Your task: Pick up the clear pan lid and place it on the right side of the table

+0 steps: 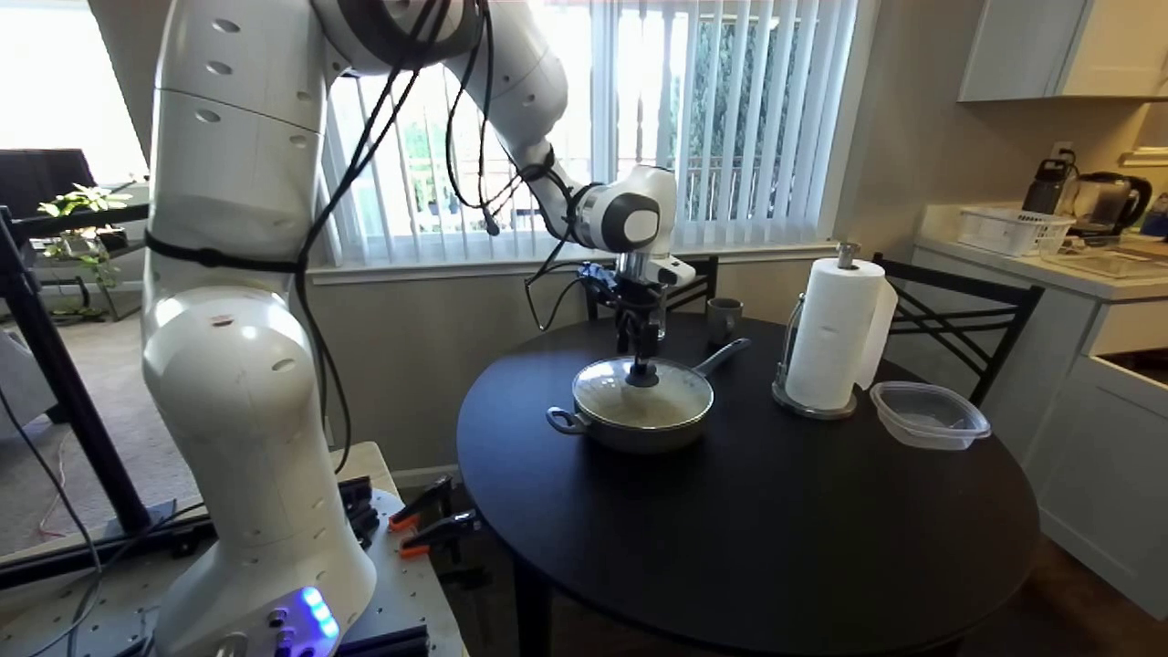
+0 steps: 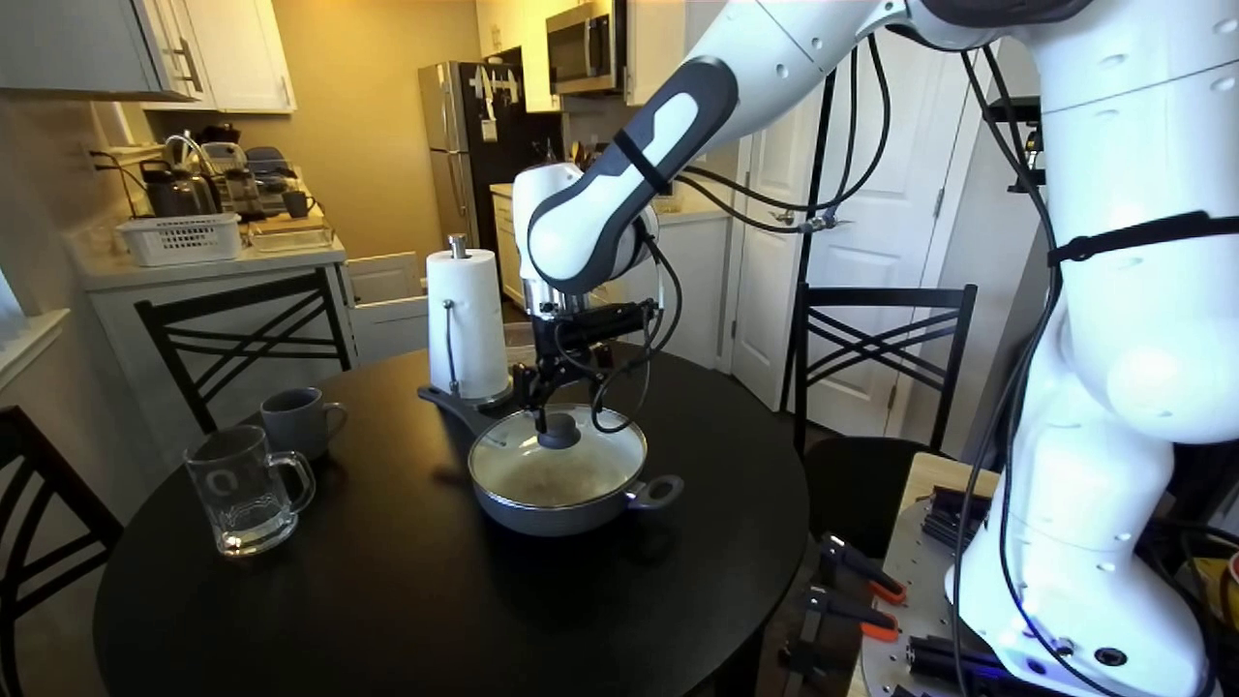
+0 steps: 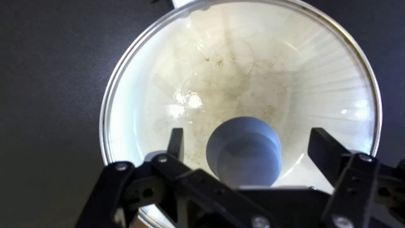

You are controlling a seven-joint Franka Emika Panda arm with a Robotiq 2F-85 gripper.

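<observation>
Over one table [image 1: 785, 529], one spread hand [image 3: 247, 142] straddles one lid's [image 3: 237, 91] knob [image 3: 245, 155].

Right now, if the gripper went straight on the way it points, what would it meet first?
Probably the clear pan lid: the open gripper points down, its fingers either side of the knob in the wrist view, so the knob should pass between them. Depth to the lid is unclear.

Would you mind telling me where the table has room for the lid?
Bare: the table from pan and plastic bowl to the near edge in an exterior view; also between pan and glass mug. Crowded: paper towels beside bowl, gray mug near glass mug, claw over lid.
</observation>
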